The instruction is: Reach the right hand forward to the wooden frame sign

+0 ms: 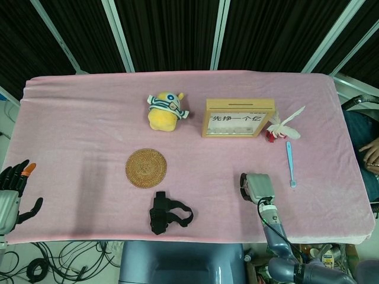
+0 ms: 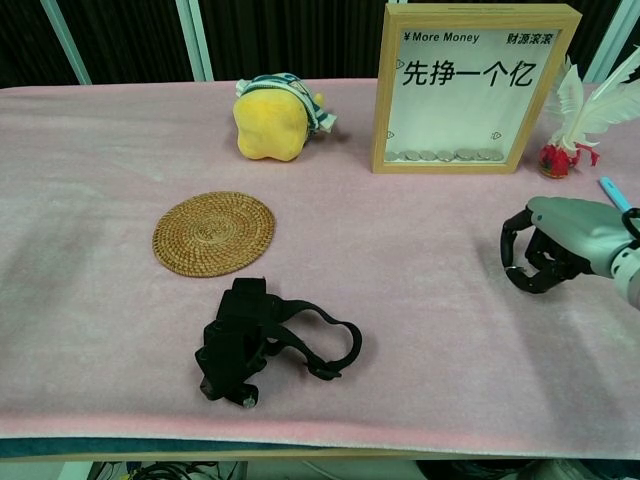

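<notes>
right robot hand curled in on nothing, resting on the bench, well short of wooden frame sign | sign upright, facing the robot, likely for a frontal reach | left robot hand spread, idle, far from sign

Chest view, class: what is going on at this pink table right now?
The robot's right hand rests on the pink cloth, fingers curled in on nothing, short of the wooden frame sign standing at the back. It has not touched the sign. The left hand waits open off the table's left edge, holding nothing.
</notes>
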You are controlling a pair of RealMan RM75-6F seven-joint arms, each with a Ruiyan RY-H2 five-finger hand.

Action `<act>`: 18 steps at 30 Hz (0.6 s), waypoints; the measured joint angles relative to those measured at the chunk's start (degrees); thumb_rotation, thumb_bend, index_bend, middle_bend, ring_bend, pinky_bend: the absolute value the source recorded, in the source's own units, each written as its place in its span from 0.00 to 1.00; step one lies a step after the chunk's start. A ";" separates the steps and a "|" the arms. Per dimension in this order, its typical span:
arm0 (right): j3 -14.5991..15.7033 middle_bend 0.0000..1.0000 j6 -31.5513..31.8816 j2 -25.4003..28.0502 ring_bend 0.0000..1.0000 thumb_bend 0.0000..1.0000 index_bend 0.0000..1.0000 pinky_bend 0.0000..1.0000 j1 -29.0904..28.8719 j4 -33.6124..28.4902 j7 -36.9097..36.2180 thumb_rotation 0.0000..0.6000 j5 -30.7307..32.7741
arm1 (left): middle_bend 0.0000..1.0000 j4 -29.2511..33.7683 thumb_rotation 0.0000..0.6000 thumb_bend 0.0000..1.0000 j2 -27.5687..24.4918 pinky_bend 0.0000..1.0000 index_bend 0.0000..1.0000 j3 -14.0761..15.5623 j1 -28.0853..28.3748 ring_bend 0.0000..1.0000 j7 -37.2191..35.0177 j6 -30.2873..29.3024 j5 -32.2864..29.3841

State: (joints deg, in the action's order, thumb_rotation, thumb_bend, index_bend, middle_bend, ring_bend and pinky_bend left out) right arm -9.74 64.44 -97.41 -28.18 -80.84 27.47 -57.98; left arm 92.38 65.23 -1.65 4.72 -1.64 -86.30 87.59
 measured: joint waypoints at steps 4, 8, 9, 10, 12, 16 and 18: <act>-0.04 0.93 0.15 0.16 0.99 0.36 0.55 0.97 -0.09 -0.18 0.12 1.00 -0.20 | 0.01 0.08 1.00 0.35 -0.04 0.00 0.07 0.00 0.00 0.00 0.00 0.09 -0.06; -0.03 0.93 0.07 0.23 0.99 0.36 0.56 0.97 -0.19 -0.09 0.50 1.00 0.08 | 0.00 0.16 1.00 0.35 -0.06 0.00 0.07 0.01 0.02 0.00 0.04 0.15 -0.09; -0.08 0.93 0.07 0.21 0.99 0.37 0.57 0.97 -0.20 -0.05 0.49 1.00 0.13 | 0.00 0.19 1.00 0.35 -0.07 0.00 0.07 0.01 0.01 0.00 0.06 0.16 -0.10; -0.13 0.93 0.05 0.18 0.99 0.37 0.58 0.97 -0.24 0.02 0.47 1.00 0.17 | 0.00 0.21 1.00 0.35 -0.08 0.00 0.07 0.01 0.01 0.00 0.06 0.17 -0.12; -0.10 0.93 -0.01 0.17 0.99 0.38 0.60 0.97 -0.29 0.09 0.51 1.00 0.19 | 0.00 0.27 1.00 0.35 -0.08 0.00 0.07 -0.02 0.01 0.00 0.11 0.14 -0.14; 0.05 0.94 -0.11 0.24 0.99 0.40 0.64 0.97 -0.34 0.14 0.76 1.00 0.24 | 0.01 0.25 1.00 0.35 -0.10 0.00 0.07 0.00 -0.01 0.00 0.06 0.15 -0.14; 0.03 0.94 -0.09 0.30 0.99 0.44 0.66 0.97 -0.32 0.09 0.65 1.00 0.25 | 0.01 0.26 1.00 0.35 -0.11 0.00 0.07 0.00 -0.01 0.00 0.05 0.13 -0.12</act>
State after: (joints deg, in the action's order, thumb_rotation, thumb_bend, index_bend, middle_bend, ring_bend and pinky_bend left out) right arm -9.71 64.35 -97.12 -28.50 -80.75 28.12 -57.73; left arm 92.64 65.12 -1.65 4.70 -1.59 -86.16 87.48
